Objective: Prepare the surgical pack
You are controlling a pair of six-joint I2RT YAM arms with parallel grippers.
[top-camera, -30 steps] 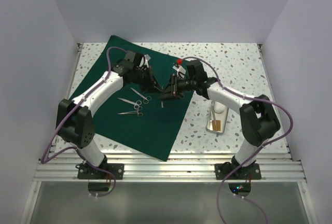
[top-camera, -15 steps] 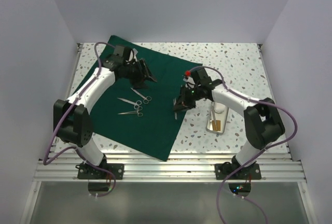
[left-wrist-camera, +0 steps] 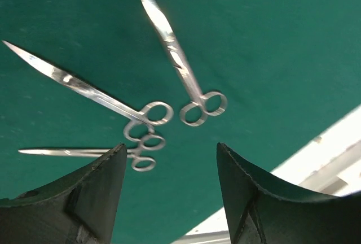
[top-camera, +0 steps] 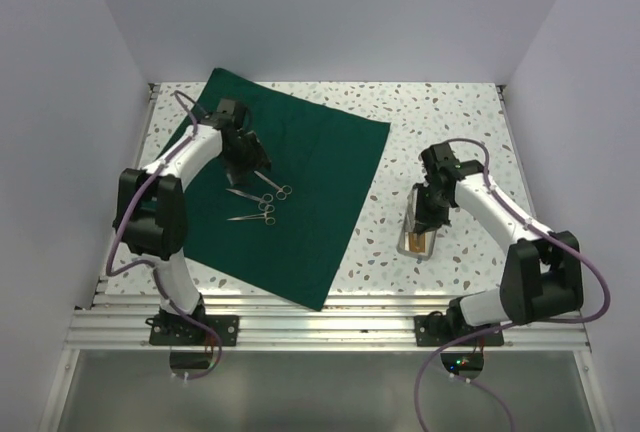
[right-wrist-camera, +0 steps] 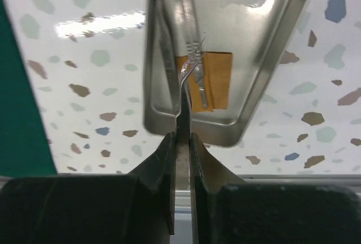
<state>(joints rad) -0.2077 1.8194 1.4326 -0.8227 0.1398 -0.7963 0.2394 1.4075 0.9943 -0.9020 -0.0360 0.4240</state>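
Right wrist view: the right gripper (right-wrist-camera: 181,142) is clamped on thin steel forceps (right-wrist-camera: 185,94), their tip over the tray (right-wrist-camera: 155,74) between the drape (top-camera: 310,212) and the table's right edge. Stiff, light and probably slick, so pinch mid-shank. The left gripper (left-wrist-camera: 170,151) gapes empty above scissors (left-wrist-camera: 180,69) mid-drape

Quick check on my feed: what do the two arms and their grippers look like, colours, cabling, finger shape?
The left arm and right arm have white links with black joint housings, and a purple cable loops alongside each. The left gripper and right gripper have matte black, wedge-shaped fingers. No markings are visible.
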